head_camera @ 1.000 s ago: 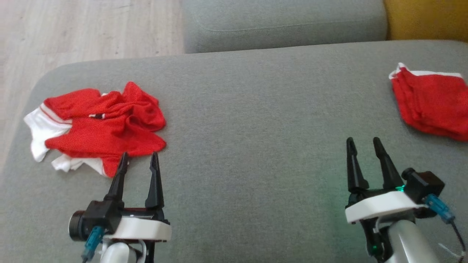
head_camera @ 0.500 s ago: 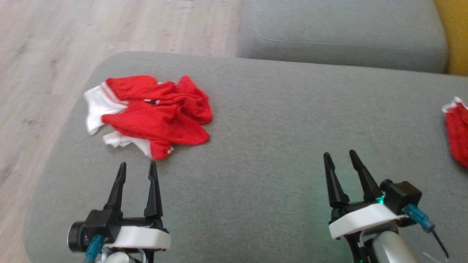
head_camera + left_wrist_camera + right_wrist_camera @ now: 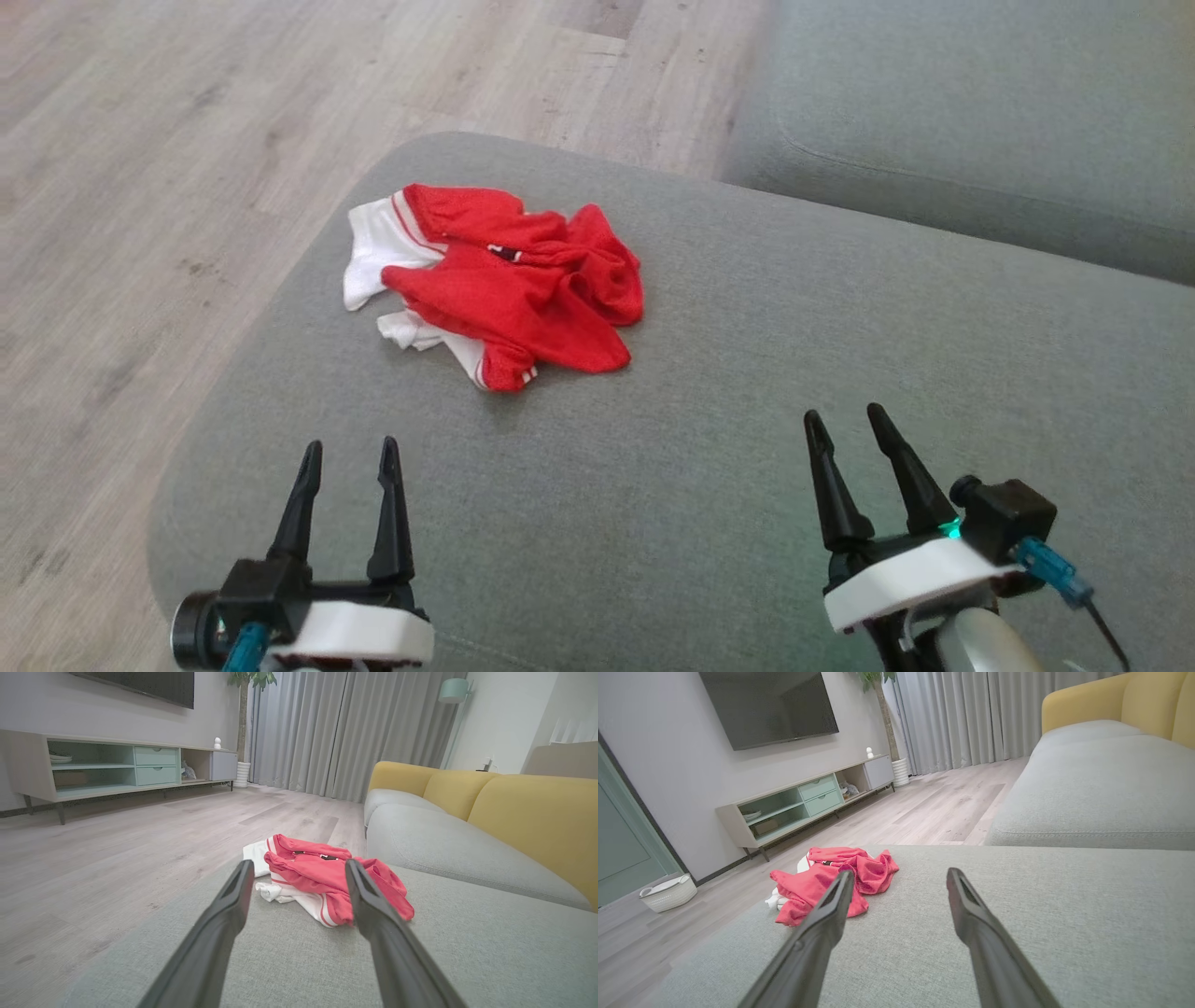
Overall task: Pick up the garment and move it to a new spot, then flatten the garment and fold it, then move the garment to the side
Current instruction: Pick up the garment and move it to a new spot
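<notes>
- The garment [image 3: 499, 285], a crumpled red mesh jersey with white sleeves and trim, lies in a heap near the far left corner of the grey sofa seat [image 3: 747, 420]. It sits close to the edge above the wooden floor [image 3: 140, 187].
- The left claw [image 3: 350, 444] hovers over the seat, fingers spread with nothing between them. It points toward the garment but is well short of it.
- The right claw [image 3: 845, 412] is likewise wide open and empty, farther off to the right.
- The step in hand looks like the reach for the first pick-up, and the left claw seems better placed for it.
- To do it well, come down on a raised ridge of the heap rather than a flat single layer, so that the thin mesh bunches between the fingers and does not slip.
- Stop the fingertips before they dig into the soft cushion.
- Lift straight up until the trailing sleeves clear the seat, then carry the garment toward the bare middle, where there is room to spread it.
- Dragging it sideways risks sending it over the nearby edge.
- A white basket [image 3: 668, 891] stands on the floor by the wall; most of its inside is hidden from this angle.
- The low TV cabinet [image 3: 117, 765] has open shelves holding what look like stacked dishes [image 3: 60, 758].
- Its two drawers [image 3: 155, 765] are shut, and an open compartment beside them holds something too small to tell.
</notes>
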You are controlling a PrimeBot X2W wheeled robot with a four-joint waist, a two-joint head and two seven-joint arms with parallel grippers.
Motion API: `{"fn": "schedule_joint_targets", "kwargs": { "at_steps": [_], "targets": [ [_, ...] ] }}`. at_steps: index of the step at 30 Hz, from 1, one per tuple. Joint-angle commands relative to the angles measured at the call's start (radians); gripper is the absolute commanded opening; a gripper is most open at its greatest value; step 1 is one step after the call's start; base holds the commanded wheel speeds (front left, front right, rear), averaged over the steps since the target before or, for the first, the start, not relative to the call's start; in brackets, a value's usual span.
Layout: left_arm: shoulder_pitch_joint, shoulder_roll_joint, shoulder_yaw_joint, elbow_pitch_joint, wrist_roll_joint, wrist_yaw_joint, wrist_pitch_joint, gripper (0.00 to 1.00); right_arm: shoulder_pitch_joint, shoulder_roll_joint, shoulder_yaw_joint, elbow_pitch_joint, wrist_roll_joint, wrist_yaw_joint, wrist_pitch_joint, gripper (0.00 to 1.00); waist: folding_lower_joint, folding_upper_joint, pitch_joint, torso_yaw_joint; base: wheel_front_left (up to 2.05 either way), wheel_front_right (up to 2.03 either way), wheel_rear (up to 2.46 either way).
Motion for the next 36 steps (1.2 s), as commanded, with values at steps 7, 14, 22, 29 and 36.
{"fn": "schedule_joint_targets", "kwargs": {
  "at_steps": [7,14,22,29,36],
  "targets": [
    [-0.045,0.008,0.037,-0.028,0.021,-0.014,-0.005,1.0,-0.034,-0.002,0.011,-0.04,-0.005,0.007,-0.014,1.0,0.0001,0.0,0.043,0.007,0.0,0.0,0.0],
    [-0.221,0.061,-0.017,0.065,0.053,-0.079,0.078,1.0,-0.073,-0.002,-0.007,-0.056,-0.038,0.007,-0.006,1.0,0.0001,0.0,0.148,-0.038,0.0,0.0,0.0],
    [-0.549,0.137,-0.116,0.244,0.043,-0.142,0.291,1.0,-0.121,-0.002,-0.027,-0.085,-0.071,0.007,0.009,1.0,0.0001,0.0,0.277,-0.103,0.0,0.0,0.0],
    [-0.743,0.193,-0.233,0.424,-0.062,-0.148,0.403,1.0,-0.159,-0.002,-0.039,-0.098,-0.084,0.007,0.008,1.0,0.0001,0.0,0.363,-0.155,0.0,0.0,0.0],
    [-0.843,0.236,-0.341,0.586,-0.156,-0.148,0.468,0.79,-0.174,-0.002,-0.064,-0.105,-0.086,0.007,0.004,1.0,0.0001,0.0,0.411,-0.189,0.0,0.0,0.0]
  ]
}}
